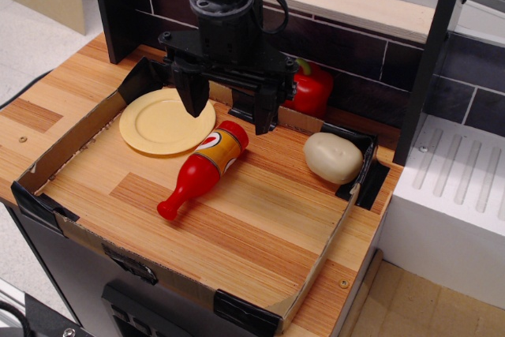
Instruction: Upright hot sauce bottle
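The hot sauce bottle lies on its side on the wooden counter, its red cap pointing to the front left and its base to the back right. Its orange-yellow label with a white-red oval faces up. My black gripper hangs just above the bottle's base end with its two fingers spread wide, one finger at the left and one at the right. It is open and holds nothing.
A yellow plate lies to the left of the gripper. A red bell pepper stands at the back wall. A beige potato lies at the right. A low cardboard rim with black corners borders the counter.
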Robot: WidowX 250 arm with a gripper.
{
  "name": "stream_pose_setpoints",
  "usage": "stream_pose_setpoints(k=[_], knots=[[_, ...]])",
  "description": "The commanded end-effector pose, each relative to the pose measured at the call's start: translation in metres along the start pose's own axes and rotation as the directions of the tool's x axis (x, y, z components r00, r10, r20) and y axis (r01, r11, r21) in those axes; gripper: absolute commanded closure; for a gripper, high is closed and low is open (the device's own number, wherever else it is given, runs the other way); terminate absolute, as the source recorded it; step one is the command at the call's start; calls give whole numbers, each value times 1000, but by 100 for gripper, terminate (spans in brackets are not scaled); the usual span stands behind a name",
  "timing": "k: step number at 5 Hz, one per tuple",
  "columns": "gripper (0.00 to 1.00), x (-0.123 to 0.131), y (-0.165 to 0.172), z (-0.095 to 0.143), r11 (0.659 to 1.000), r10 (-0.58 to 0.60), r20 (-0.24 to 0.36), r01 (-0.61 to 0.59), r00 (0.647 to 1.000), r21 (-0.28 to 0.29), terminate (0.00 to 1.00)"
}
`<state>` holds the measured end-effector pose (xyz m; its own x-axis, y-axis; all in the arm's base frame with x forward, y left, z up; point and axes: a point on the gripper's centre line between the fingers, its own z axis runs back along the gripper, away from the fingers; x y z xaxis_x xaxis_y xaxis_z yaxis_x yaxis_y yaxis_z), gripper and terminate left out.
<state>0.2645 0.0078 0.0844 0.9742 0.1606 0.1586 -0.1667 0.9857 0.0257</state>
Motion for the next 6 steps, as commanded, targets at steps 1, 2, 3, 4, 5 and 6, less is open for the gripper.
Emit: stream_pose_setpoints(k=[1, 2, 3, 4, 5, 6], knots=[[0, 0, 0, 0, 1000, 0, 0, 0, 1000, 0, 0], [0, -14, 16, 3, 1000, -23, -9, 23, 1000, 9, 0], [0, -29, 32, -6, 999, -31, -21, 32, 999, 36, 0], [0, -36, 39, -18, 998, -37, -27, 39, 999, 54, 0], [0, -41, 45, -33, 996, -38, -35, 41, 999, 77, 0], [0, -47, 44, -50, 995, -63, -95, 70, 993, 72, 0]])
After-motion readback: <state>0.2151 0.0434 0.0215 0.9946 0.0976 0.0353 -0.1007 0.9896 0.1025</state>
